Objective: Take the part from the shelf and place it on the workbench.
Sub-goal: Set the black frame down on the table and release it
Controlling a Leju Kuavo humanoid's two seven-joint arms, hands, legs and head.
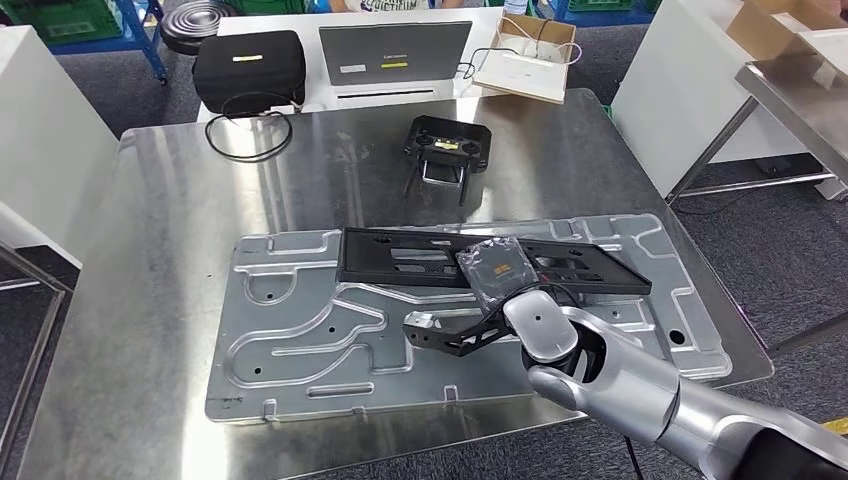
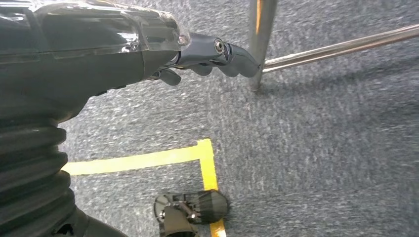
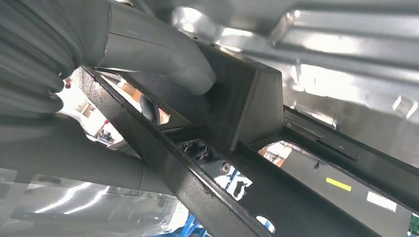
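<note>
My right hand (image 1: 545,325) reaches over the near right part of the steel workbench (image 1: 160,250) and grips a long black frame. The frame is low over a large stamped silver plate (image 1: 300,340); I cannot tell whether it touches the plate. In the right wrist view my thumb (image 3: 168,59) presses on the black part (image 3: 237,113), with darker fingers under it. My left hand (image 2: 207,54) hangs beside my body above the carpet, holding nothing, its fingers loosely bent.
The long black frame (image 1: 420,258) is in my right hand, and crumpled dark plastic wraps the back of that hand. Farther back stand a black controller (image 1: 448,145), a black case (image 1: 248,62) with a cable, a laptop (image 1: 394,52) and a cardboard box (image 1: 528,58).
</note>
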